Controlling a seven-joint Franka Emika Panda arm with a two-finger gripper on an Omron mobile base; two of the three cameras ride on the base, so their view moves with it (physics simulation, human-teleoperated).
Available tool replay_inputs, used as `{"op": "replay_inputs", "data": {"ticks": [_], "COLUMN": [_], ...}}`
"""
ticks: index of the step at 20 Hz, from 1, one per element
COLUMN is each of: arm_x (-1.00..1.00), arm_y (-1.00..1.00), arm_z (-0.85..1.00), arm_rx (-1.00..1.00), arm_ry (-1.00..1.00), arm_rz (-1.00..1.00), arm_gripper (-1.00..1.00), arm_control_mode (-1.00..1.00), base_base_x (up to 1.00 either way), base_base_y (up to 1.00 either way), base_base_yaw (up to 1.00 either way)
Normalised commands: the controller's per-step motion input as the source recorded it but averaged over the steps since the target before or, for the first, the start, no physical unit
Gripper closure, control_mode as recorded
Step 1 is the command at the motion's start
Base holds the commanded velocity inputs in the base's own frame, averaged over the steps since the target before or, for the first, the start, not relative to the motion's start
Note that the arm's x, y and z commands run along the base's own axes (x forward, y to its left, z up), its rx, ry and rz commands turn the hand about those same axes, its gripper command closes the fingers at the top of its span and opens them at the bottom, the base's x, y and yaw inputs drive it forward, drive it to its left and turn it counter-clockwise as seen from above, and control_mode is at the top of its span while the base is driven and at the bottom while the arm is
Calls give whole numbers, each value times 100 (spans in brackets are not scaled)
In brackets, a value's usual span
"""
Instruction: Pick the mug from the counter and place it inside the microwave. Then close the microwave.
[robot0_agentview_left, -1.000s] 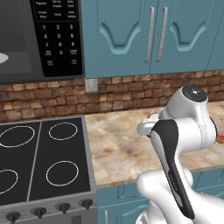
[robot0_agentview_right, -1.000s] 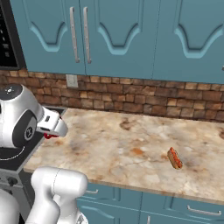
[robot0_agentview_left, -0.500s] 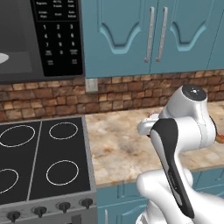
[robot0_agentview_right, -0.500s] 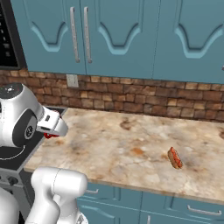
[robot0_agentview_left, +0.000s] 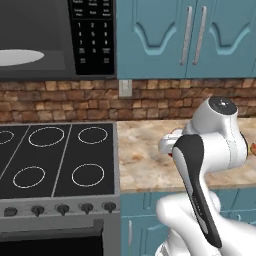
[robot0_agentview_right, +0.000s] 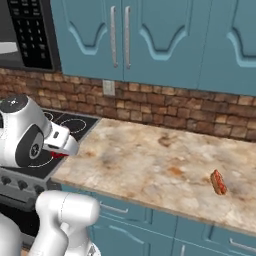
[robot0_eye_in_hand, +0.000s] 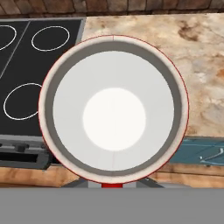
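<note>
Clamped on the mug (robot0_eye_in_hand: 113, 109) with the tool (robot0_agentview_right: 62, 148), fingertips hidden behind the mug's body, so grip width not readable beyond the hold itself. Seen in the hand view straight down into the white inside, thin red rim all around, a scrap of red at the bottom edge. Held clear of the surface, above the seam where the black stovetop (robot0_agentview_left: 55, 155) meets the table (robot0_agentview_right: 165, 165), with white burner rings to one side and mottled tan stone to the other. In the right base view, just a red sliver (robot0_agentview_right: 59, 155) peeking under the white wrist, near the table's front corner beside the stovetop.

Up and to the left in the left base view, the microwave (robot0_agentview_left: 60, 40): cavity exposed, white round plate (robot0_agentview_left: 20, 56) inside, black keypad (robot0_agentview_left: 92, 35) with white buttons on its right side. Well apart from the mug, higher than it, over the stovetop.

Farther right on the table, well away from the arm, a hotdog-like item (robot0_agentview_right: 218, 181) lying flat about midway between front edge and backsplash. Behind, a brick backsplash (robot0_agentview_left: 65, 100) with a wall outlet (robot0_agentview_left: 125, 88); above, teal cabinets (robot0_agentview_right: 150, 40) with long metal handles.
</note>
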Motion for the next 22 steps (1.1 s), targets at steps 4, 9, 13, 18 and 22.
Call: {"op": "replay_inputs", "data": {"ticks": [4, 9, 13, 18, 22], "arm_x": [0, 0, 0, 0, 0], "arm_y": [0, 0, 0, 0, 0], "arm_z": [0, 0, 0, 0, 0], "arm_rx": [0, 0, 0, 0, 0], "arm_ry": [0, 0, 0, 0, 0], "arm_rz": [0, 0, 0, 0, 0], "arm_gripper": [100, 100, 100, 100, 100], "arm_control_mode": [100, 100, 100, 100, 100], "base_base_x": [-30, -18, -3, 12, 49], "base_base_y": [76, 93, 81, 54, 48], "base_base_yaw": [34, 11, -6, -26, -21]}}
